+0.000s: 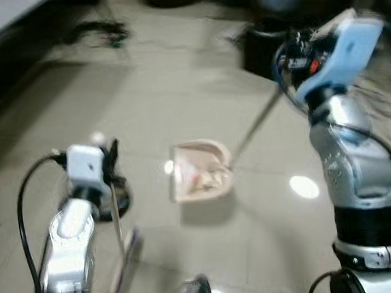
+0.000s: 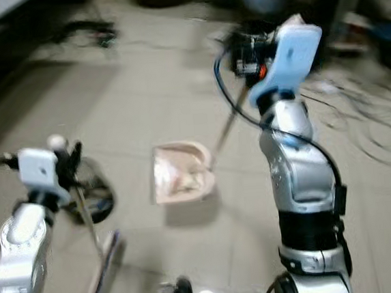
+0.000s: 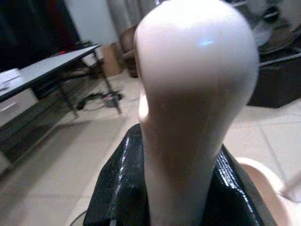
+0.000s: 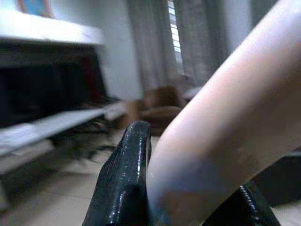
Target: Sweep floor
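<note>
Pink plastic dustpan [image 1: 200,179] is held up off the tiled floor [image 1: 142,89], mouth toward the left, some pale debris inside. My right gripper [image 4: 188,188] is clamped on the top of its long handle [image 1: 255,126], which slants up from the pan's far right corner. My left gripper [image 3: 174,188] is closed around the rounded knob of the broom handle [image 3: 195,94]; the broom [image 1: 122,252] stands near-upright to the left of the dustpan, head on the floor just short of the pan's mouth side. Judgement: both tools look light, stiff, hollow plastic, smooth and a bit slippery in black fingers, so a top grip gives reach but poor torque; the pan could twist or lift at its lip if I push hard against it. Sweeping strokes should go short, toward the pan mouth. Open room: bare tile in front of and left of the dustpan. Constraints: dark round base [image 1: 114,198] just left of the dustpan beside the broom, black box [image 1: 262,45] beyond the pan, loose cables [image 2: 372,124] on the floor to its right, desk edge [image 3: 42,70] far left. Views are motion-blurred, so debris details are unclear.
</note>
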You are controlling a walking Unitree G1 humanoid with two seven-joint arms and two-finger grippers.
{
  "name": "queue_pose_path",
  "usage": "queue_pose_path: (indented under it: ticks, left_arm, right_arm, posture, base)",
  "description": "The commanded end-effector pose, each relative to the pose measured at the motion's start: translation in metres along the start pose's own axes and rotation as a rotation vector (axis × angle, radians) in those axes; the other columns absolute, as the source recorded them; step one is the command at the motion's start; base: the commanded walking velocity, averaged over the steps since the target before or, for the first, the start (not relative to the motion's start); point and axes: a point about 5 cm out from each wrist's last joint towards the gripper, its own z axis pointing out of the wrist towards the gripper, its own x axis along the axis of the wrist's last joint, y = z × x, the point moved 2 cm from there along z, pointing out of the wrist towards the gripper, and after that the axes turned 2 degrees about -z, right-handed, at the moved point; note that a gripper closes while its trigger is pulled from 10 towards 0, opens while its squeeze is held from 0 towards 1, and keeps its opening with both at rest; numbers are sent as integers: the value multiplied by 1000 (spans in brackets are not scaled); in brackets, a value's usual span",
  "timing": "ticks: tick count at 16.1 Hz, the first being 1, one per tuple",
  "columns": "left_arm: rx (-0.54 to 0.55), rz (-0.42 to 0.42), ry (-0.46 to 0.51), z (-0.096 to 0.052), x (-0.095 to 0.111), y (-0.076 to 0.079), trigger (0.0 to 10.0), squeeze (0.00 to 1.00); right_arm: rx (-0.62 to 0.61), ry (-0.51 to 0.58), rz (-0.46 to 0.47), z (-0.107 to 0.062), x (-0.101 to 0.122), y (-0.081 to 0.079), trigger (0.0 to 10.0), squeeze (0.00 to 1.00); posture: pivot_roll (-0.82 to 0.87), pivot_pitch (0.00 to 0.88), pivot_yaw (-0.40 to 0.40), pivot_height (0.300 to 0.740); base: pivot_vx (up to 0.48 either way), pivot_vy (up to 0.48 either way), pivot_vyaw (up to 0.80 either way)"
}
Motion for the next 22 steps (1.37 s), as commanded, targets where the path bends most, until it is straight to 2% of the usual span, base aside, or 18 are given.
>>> queue_pose_path:
  ticks: [1, 4, 9, 16, 22]
  left_arm:
    - [-18, 39, 55, 2, 17, 6, 10000, 0]
    - [-26, 53, 32, -3, 15, 17, 10000, 0]
    - [43, 53, 24, 2, 22, 14, 10000, 0]
    - [50, 55, 9, 2, 22, 19, 10000, 0]
    - [36, 44, -2, 7, 19, 23, 10000, 0]
  right_arm:
    - [28, 14, 42, 1, 10, -8, 10000, 0]
    - [37, -5, 70, 5, 14, -12, 10000, 0]
    - [44, -25, 110, 10, 20, -14, 10000, 0]
    - [71, -14, 119, 15, 29, -19, 10000, 0]
    - [20, 9, 95, 14, 35, -10, 10000, 0]
  posture:
    - [-42, 39, 106, 740]
    - [-43, 36, 97, 740]
    - [-42, 34, 71, 740]
    - [-42, 37, 67, 740]
    - [-57, 35, 85, 740]
  base:
    - [289, 0, 800]
    - [330, 0, 800]
    - [342, 0, 800]
    - [378, 0, 797]
    - [391, 0, 0]
